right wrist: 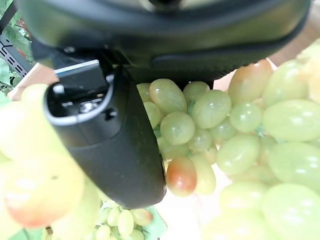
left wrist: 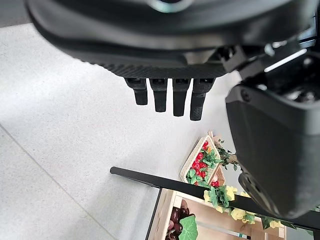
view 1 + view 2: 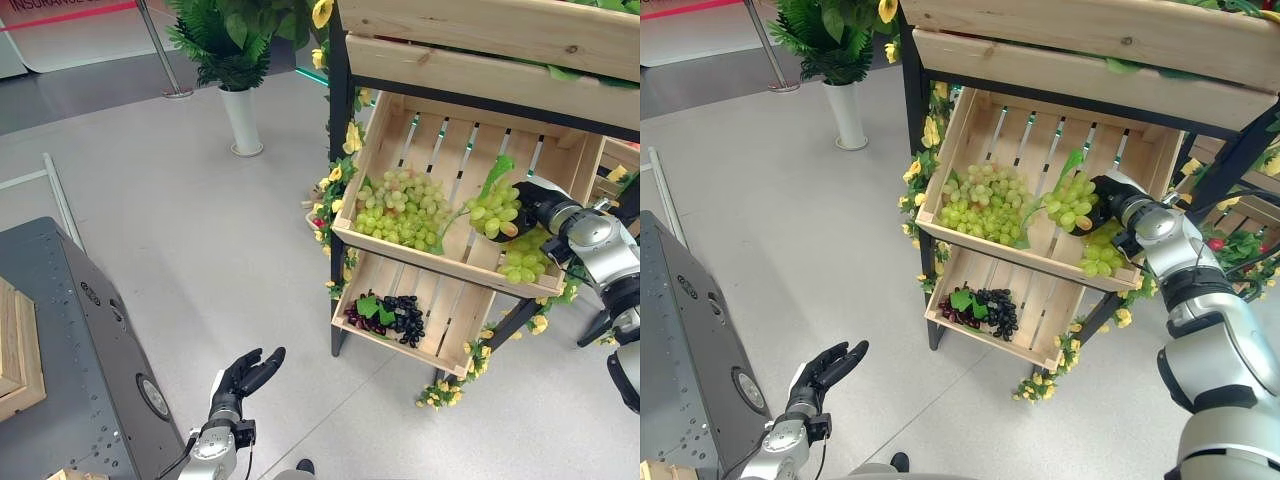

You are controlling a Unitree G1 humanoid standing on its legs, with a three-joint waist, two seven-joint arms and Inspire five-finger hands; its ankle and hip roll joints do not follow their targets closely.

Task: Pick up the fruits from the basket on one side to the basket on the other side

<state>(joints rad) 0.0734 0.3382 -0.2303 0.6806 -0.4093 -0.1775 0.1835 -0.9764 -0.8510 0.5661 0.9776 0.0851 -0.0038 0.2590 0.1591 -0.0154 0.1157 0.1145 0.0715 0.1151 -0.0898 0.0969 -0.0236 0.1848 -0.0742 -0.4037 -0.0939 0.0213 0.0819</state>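
A slanted wooden crate (image 3: 372, 140) on the stand's upper shelf holds a pile of green grapes (image 3: 400, 210) at its left and another bunch (image 3: 525, 262) at its right front. Between them hangs a green grape bunch (image 3: 493, 210) with a leaf, lifted off the slats, and my right hand (image 3: 540, 205) is shut on it from the right. The right wrist view shows my thumb (image 1: 115, 145) pressed against those grapes (image 1: 210, 125). Dark grapes (image 3: 395, 312) lie in the lower crate (image 3: 455, 310). My left hand (image 3: 245, 375) hovers open over the floor, with its fingers (image 2: 167, 97) straight.
A grey platform (image 3: 60, 350) with a wooden box (image 3: 15, 345) on it stands at the left. A potted plant in a white vase (image 3: 240, 120) stands behind on the floor. Yellow flowers (image 3: 335, 190) trim the stand's frame. A small basket of red fruit (image 2: 202, 162) sits beside the stand.
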